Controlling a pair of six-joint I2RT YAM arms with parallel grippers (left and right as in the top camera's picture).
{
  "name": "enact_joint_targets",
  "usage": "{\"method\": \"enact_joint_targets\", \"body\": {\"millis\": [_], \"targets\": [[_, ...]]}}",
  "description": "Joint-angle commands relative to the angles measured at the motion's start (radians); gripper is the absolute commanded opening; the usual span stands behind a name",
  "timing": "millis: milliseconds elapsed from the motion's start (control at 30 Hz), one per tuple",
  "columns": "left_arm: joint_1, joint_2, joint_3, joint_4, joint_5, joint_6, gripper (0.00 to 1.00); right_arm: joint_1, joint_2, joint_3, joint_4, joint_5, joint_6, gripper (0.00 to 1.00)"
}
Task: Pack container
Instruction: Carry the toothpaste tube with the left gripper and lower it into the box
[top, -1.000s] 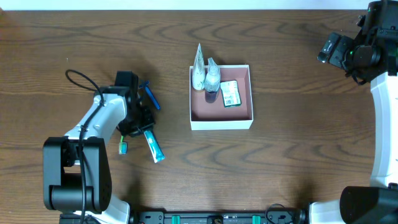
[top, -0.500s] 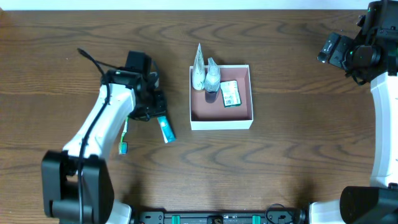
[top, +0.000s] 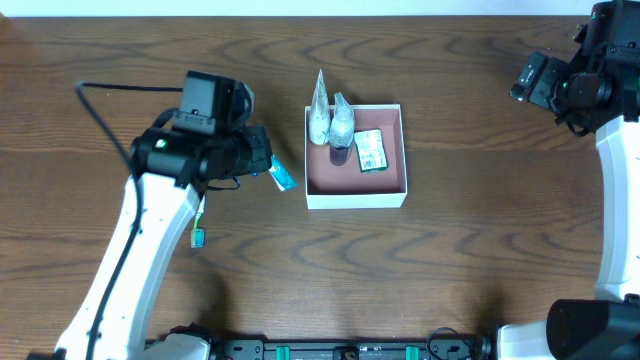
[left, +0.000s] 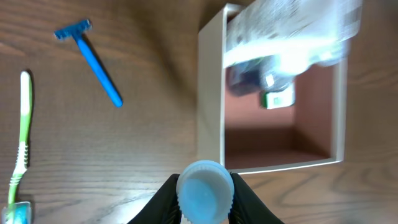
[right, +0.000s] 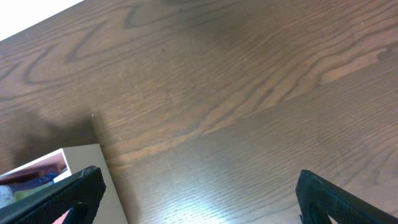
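The container (top: 355, 196) is a square white box with a pinkish-brown inside, at the table's middle; it also shows in the left wrist view (left: 210, 93). Inside lie a clear tube (top: 319, 108), a small bottle (top: 342, 125) and a green-labelled packet (top: 371, 151). My left gripper (top: 272, 172) is shut on a blue-capped toothpaste tube (left: 204, 191), held above the table just left of the container (top: 284, 179). A blue razor (left: 90, 60) and a green toothbrush (top: 199, 225) lie on the table to the left. My right gripper (right: 196, 196) is open and empty at the far right.
The dark wooden table (top: 450, 260) carries everything. The toothbrush also shows in the left wrist view (left: 22, 137). The right arm (top: 575, 85) stands at the table's upper right. A black cable (top: 110, 110) loops from the left arm.
My left gripper has lifted the toothpaste tube off the table and carried it up and right toward the container's left wall. The right arm has not moved.
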Motion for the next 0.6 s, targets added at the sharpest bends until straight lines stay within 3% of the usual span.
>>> {"method": "enact_joint_targets", "body": {"millis": [0,167,567], "targets": [[0.000,-0.058,0.034,0.023,0.037,-0.091,0.24,-0.006,0.006,0.010,0.000,0.010,0.014,0.99],[-0.004,-0.073,0.033,0.136,0.163,-0.201,0.24,-0.006,0.006,0.010,0.000,0.010,0.014,0.99],[-0.145,0.034,0.033,0.317,0.163,-0.495,0.25,-0.006,0.006,0.010,0.000,0.010,0.014,0.99]]}}
